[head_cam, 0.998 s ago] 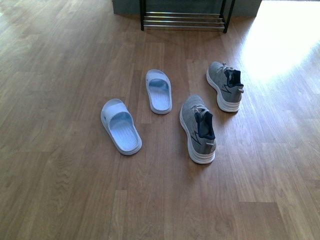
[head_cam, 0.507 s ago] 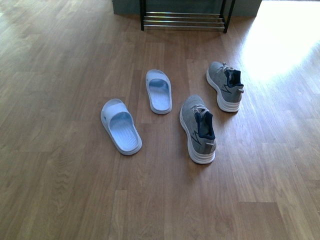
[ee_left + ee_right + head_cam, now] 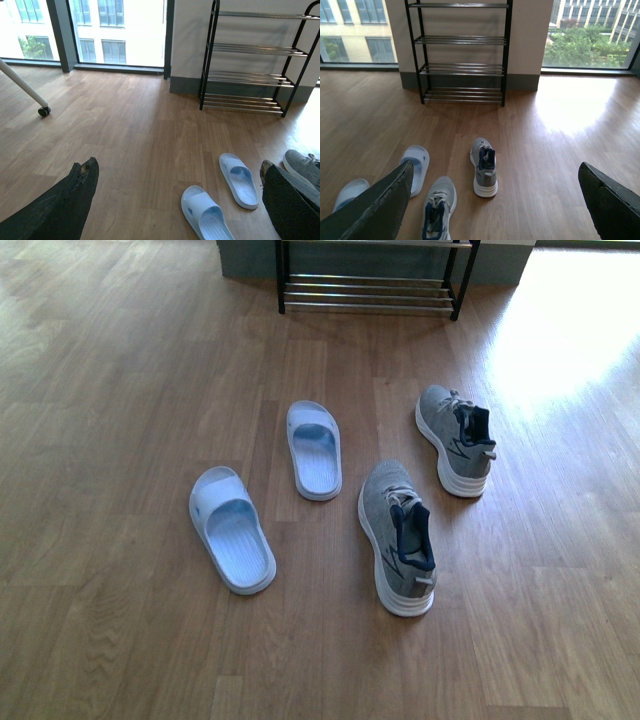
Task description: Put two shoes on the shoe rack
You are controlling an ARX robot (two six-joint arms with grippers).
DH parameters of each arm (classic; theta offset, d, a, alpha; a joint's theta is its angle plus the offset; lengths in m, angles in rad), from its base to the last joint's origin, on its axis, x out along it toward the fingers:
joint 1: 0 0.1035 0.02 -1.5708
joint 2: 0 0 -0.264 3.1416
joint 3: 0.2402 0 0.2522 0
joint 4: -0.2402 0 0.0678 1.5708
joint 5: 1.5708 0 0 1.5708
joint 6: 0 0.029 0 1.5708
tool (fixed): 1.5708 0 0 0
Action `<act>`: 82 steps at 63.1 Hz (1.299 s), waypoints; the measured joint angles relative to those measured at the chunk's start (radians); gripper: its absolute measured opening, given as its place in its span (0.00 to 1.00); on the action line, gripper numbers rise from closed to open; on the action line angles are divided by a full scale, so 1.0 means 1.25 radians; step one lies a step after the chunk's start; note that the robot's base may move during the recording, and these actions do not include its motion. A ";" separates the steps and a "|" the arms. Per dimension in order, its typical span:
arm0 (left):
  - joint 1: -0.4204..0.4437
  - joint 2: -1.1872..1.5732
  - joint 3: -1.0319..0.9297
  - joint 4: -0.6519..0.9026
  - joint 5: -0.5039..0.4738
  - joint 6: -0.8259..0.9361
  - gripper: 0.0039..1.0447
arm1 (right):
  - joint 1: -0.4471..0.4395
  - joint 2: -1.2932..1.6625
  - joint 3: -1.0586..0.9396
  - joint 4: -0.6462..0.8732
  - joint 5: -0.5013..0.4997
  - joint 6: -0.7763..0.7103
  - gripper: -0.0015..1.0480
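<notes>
Both arms are held up above the wooden floor point(image 3: 110, 400), facing the shoe rack point(image 3: 462, 55); neither shows in the front view. The left gripper point(image 3: 177, 165) is spread wide and empty, and so is the right gripper point(image 3: 495, 167).

The 2 grey sneakers sit on the floor well short of the rack, toes toward it: the nearer sneaker point(image 3: 397, 538), and the farther sneaker point(image 3: 456, 440) to its right. Left of them lie 2 pale blue slides, the nearer slide point(image 3: 232, 542) and the farther slide point(image 3: 315, 448). Only floorboards lie between the shoes and the rack, which stands against the wall point(image 3: 525, 35). A white leg on a caster point(image 3: 44, 111) stands far off to the left.
</notes>
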 joint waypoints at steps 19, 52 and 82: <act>0.000 0.000 0.000 0.000 0.002 0.000 0.91 | 0.000 -0.001 0.000 0.000 0.002 0.000 0.91; -0.165 0.533 0.172 -0.084 -0.309 -0.456 0.91 | 0.000 0.000 0.000 0.000 0.004 0.000 0.91; -0.209 1.504 0.485 0.178 -0.112 -0.285 0.91 | 0.000 0.000 0.000 0.000 0.004 0.000 0.91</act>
